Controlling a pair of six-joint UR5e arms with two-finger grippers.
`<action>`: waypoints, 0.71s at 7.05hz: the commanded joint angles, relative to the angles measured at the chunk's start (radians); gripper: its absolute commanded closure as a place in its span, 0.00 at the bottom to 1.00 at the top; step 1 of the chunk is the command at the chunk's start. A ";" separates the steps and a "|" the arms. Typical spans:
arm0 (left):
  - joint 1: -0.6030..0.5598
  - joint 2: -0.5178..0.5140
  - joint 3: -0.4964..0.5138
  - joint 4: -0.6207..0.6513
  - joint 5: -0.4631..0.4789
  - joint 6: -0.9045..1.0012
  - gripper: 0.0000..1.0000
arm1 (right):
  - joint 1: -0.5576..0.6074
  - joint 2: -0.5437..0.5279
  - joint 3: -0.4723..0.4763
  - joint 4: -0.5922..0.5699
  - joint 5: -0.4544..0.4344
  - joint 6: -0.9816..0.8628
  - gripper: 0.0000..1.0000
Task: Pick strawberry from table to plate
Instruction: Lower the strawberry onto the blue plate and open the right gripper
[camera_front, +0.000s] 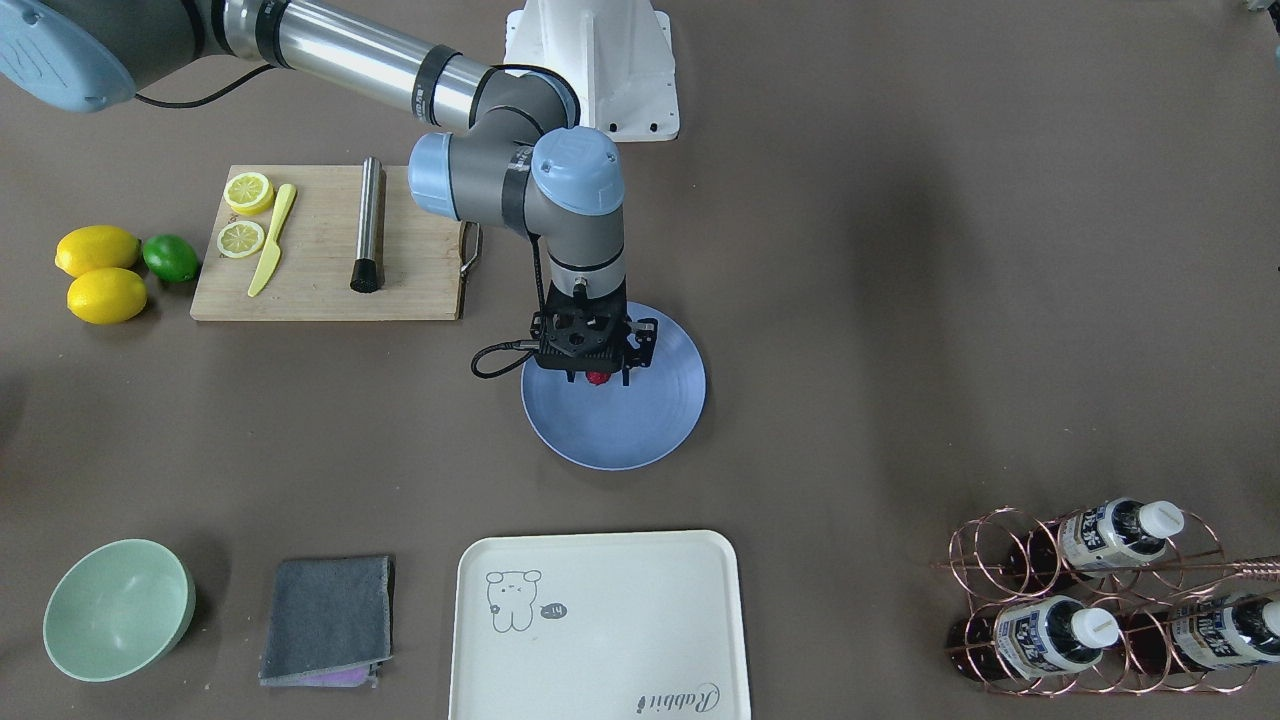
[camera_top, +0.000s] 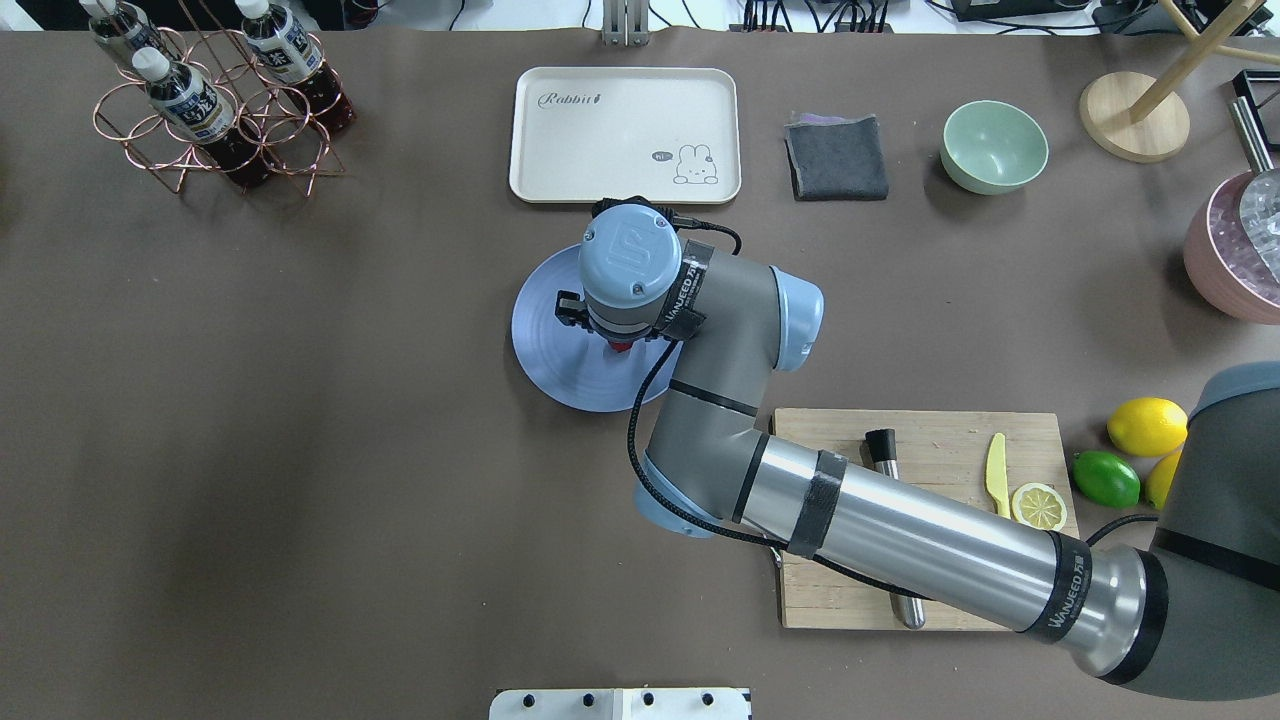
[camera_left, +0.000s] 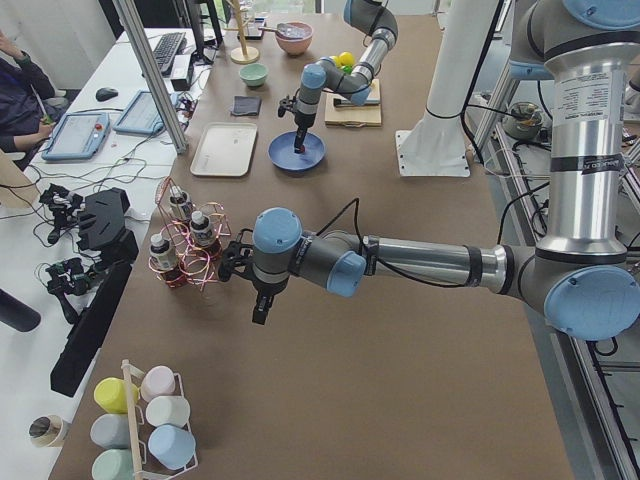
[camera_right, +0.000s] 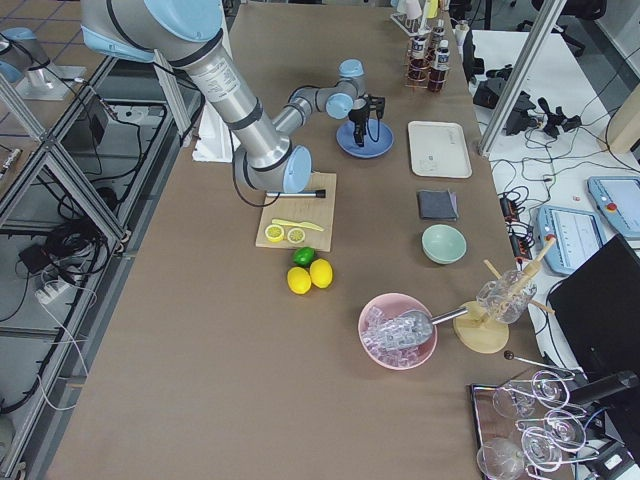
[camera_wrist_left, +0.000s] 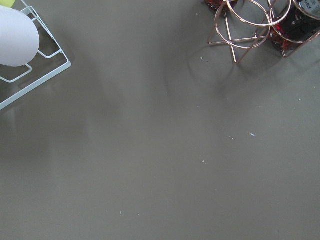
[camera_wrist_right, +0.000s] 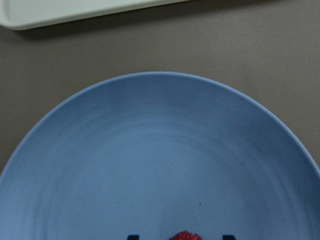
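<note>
Right gripper (camera_front: 599, 373) low over periwinkle plate (camera_front: 640, 425), pointing straight down. Strawberry (camera_wrist_right: 185, 235) between fingertips (camera_wrist_right: 133, 237), on near-centre of plate. Wrist view: fingers spread wider than berry, blue gap on both sides, no grip seen. Contact of berry with plate surface not clear. Plate on table (camera_front: 860, 300), between cutting board (camera_front: 320, 280) and cream tray (camera_front: 600, 640). Left gripper (camera_left: 260, 312) hangs above bare table near copper bottle rack (camera_left: 190, 250); finger spread cannot be told.
</note>
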 joint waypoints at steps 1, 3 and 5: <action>-0.004 0.000 -0.001 0.006 -0.001 0.000 0.02 | 0.037 0.007 0.013 0.000 0.014 -0.030 0.00; -0.027 0.000 0.007 0.021 -0.007 0.002 0.03 | 0.155 -0.017 0.050 -0.026 0.147 -0.129 0.00; -0.028 -0.003 0.009 0.046 -0.025 0.002 0.03 | 0.322 -0.177 0.235 -0.141 0.288 -0.388 0.00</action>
